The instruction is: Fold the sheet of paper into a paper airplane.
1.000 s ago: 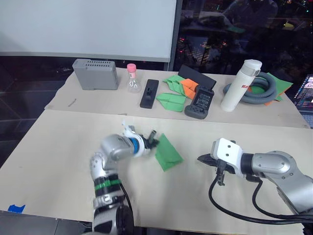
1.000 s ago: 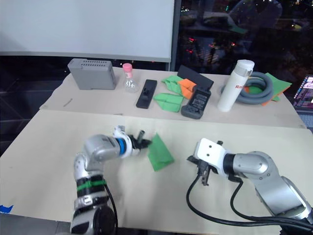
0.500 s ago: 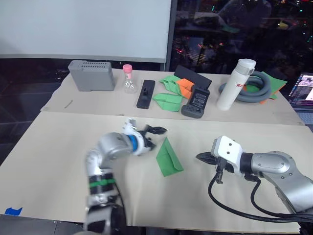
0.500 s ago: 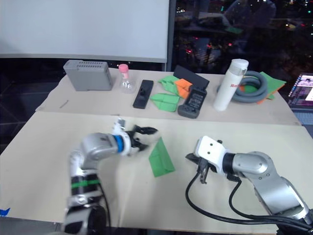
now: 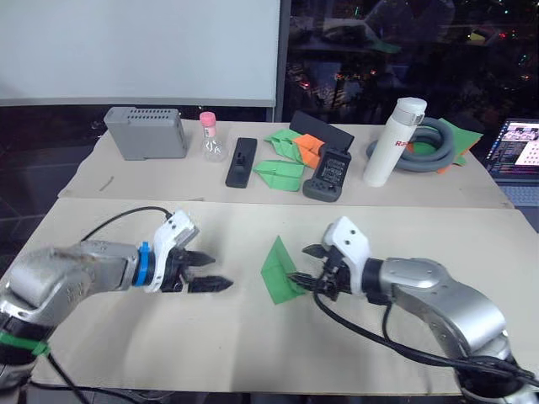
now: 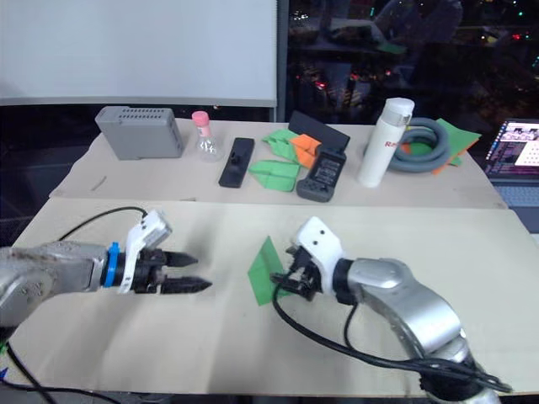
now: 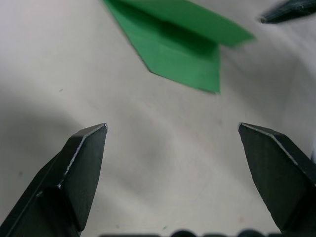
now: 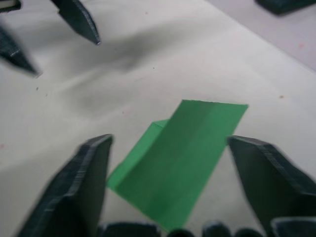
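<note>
1. Green paper airplane (image 5: 280, 271) sits mid-worktop (image 5: 253, 337), partly folded: one flap flat on the surface, the other standing up along a crease, pointed end toward the back.
2. Right end effector (image 5: 308, 268) is at the airplane's right edge, fingers spread wide. In the right wrist view the paper (image 8: 174, 160) lies between the two fingers (image 8: 84, 177), not pinched; can't tell if a tip touches it.
3. Left end effector (image 5: 212, 271) is well apart from the paper, to its left, low over the worktop. Fingers wide open, holding nothing, tips aimed at the airplane. Left wrist view: both fingers (image 7: 79, 163) far apart, bare worktop between, paper (image 7: 170, 37) beyond them.
4. Back strip of worktop, left to right: grey box (image 5: 145, 131), small clear bottle w/ pink cap (image 5: 208, 139), black remote-like bar (image 5: 241, 162), more green paper planes (image 5: 280, 172) w/ an orange paper wedge (image 5: 307, 150) among them, black handheld device (image 5: 328, 176), black flat slab (image 5: 322, 135) behind it.
5. Further right: white flask (image 5: 386, 154) upright, just beside a coiled grey hose (image 5: 430, 155) lying on green and orange paper.
6. Laptop screen (image 5: 515, 150) lit at the far right edge.
7. White board (image 5: 135, 50) stands behind the worktop, dark window beside it.
</note>
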`<control>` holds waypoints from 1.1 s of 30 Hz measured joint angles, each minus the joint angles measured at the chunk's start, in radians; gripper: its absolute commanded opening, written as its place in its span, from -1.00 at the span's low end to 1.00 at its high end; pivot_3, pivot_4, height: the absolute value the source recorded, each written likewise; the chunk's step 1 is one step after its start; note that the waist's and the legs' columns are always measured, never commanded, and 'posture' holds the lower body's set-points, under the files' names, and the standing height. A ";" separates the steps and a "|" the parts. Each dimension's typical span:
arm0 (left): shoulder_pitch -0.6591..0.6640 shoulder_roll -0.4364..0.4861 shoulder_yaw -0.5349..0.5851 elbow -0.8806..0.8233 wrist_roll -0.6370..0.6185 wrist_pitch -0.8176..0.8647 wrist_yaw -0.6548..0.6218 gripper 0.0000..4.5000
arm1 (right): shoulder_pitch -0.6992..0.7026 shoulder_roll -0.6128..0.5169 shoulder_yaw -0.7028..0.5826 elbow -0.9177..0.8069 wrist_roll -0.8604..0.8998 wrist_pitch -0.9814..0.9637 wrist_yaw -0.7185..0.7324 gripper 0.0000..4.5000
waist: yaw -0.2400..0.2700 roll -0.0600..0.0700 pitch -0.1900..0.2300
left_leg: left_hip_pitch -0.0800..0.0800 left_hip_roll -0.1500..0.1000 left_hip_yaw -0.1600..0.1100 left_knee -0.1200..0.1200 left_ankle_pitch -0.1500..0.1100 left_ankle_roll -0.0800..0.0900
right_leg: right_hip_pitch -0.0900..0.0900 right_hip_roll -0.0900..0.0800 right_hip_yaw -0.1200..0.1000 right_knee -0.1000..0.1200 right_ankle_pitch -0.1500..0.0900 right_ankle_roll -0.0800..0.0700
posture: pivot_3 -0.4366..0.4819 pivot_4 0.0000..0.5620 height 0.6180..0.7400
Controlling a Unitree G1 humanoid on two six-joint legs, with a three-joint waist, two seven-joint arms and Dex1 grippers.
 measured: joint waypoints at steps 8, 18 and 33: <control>0.019 -0.053 -0.011 0.021 0.118 -0.039 -0.103 1.00 | -0.103 0.049 0.115 0.042 -0.025 0.126 -0.120 0.72 | -0.001 0.000 0.000 | -0.002 -0.001 -0.001 0.001 -0.007 0.012 | -0.001 -0.001 -0.001 0.002 0.000 0.001 | -0.05 -0.47 1.00; 0.039 -0.102 0.039 0.033 0.199 -0.123 -0.162 1.00 | -0.134 -0.092 0.199 0.058 -0.061 0.090 -0.097 -0.82 | -0.009 0.000 0.000 | -0.002 0.000 -0.001 0.003 -0.007 0.013 | -0.001 0.000 -0.002 0.002 0.000 0.001 | -0.05 -0.47 1.00; 0.038 -0.213 0.109 0.049 0.219 -0.143 -0.178 1.00 | -0.251 -0.415 0.374 0.417 -0.447 -1.152 0.399 -0.99 | -0.010 0.000 0.001 | -0.002 0.001 0.000 0.009 -0.008 0.015 | 0.000 0.001 -0.001 0.002 0.000 0.004 | -0.05 -0.47 1.00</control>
